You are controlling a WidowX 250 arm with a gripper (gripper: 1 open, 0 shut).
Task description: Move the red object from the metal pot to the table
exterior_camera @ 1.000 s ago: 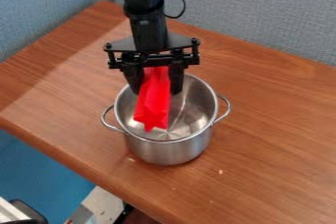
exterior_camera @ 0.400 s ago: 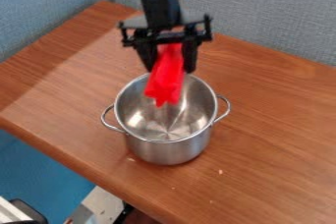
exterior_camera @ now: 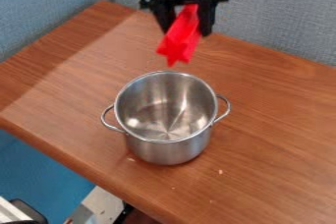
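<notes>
One table (exterior_camera: 59,76), reddish-brown wood grain, is seen corner-on. Its near edge runs diagonally from the left corner toward the bottom right; its left edge climbs to the far corner by the blue wall. The right part of the top runs out of view.

One metal pot (exterior_camera: 164,120) stands upright close to the near edge, about midway along the visible stretch. Two small loop handles show, one at each side. Its interior is bare steel.

One gripper (exterior_camera: 186,12) hangs at the top of the picture, above the far part of the table and clear of the pot. Its jaws are closed tight on the upper end of the one red object (exterior_camera: 180,37). The cloth hangs tilted below the fingers, in the air, well above the pot's rim and beyond it, touching neither pot nor table.

Bare tabletop lies to the left of the pot toward the left corner, and behind it under the hanging cloth.
</notes>
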